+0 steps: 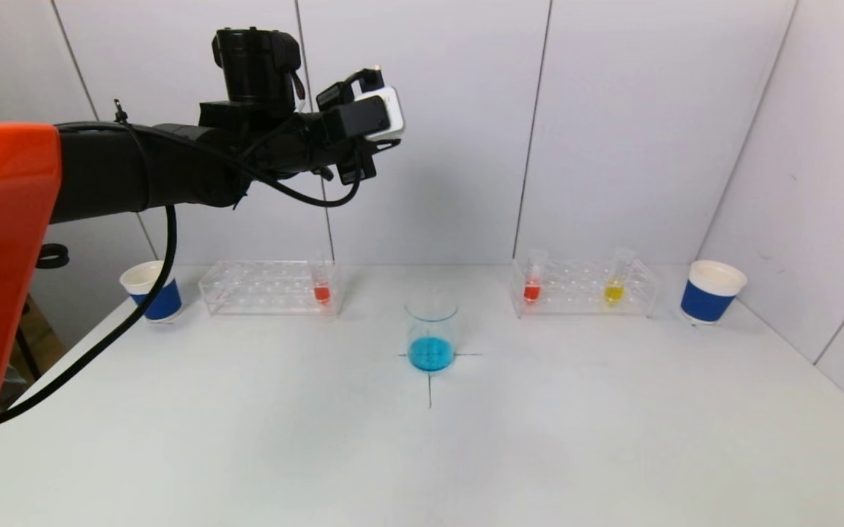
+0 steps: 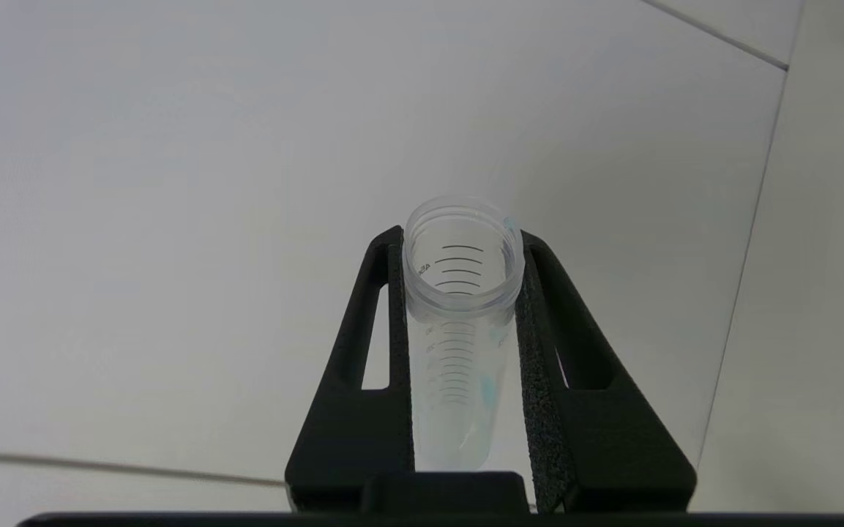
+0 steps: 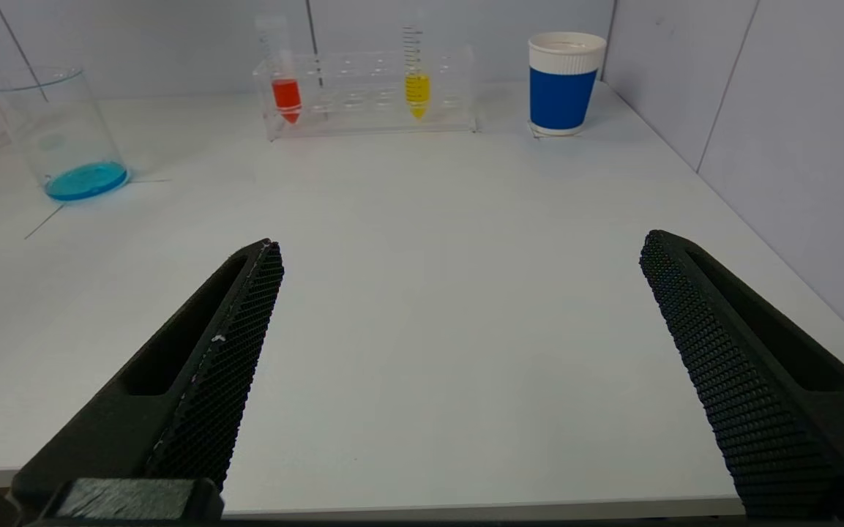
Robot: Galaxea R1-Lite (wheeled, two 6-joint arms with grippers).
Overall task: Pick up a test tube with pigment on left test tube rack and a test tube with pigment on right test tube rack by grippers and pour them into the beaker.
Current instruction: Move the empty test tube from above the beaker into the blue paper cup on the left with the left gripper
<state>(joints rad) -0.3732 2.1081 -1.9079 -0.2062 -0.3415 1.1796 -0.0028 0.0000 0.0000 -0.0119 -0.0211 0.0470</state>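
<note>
while the left hand [image 2: 462, 351] clamps a drained clear plastic test tube [image 2: 458, 322], the wide-open, empty right hand [image 3: 458, 351] should approach the right clear rack [image 3: 370, 91] squarely.

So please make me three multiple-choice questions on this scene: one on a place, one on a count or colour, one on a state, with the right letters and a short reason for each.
1. Where does the clear glass beaker stand?
A. between the two clear plastic racks
B. inside the right rack
C. beside the right paper cup

2. How many tubes with pigment stand in the right clear plastic rack?
A. none
B. two
C. four

3. What is the state of the left gripper?
A. open and empty
B. shut on a tube full of red pigment
C. shut on a clear, nearly empty graduated test tube

Answers:
1 A: the head view shows it on the table between the left rack and the right rack.
2 B: one red tube and one yellow tube.
3 C: the left wrist view shows both pads pressing the clear graduated tube, with only faint blue traces inside.
</note>
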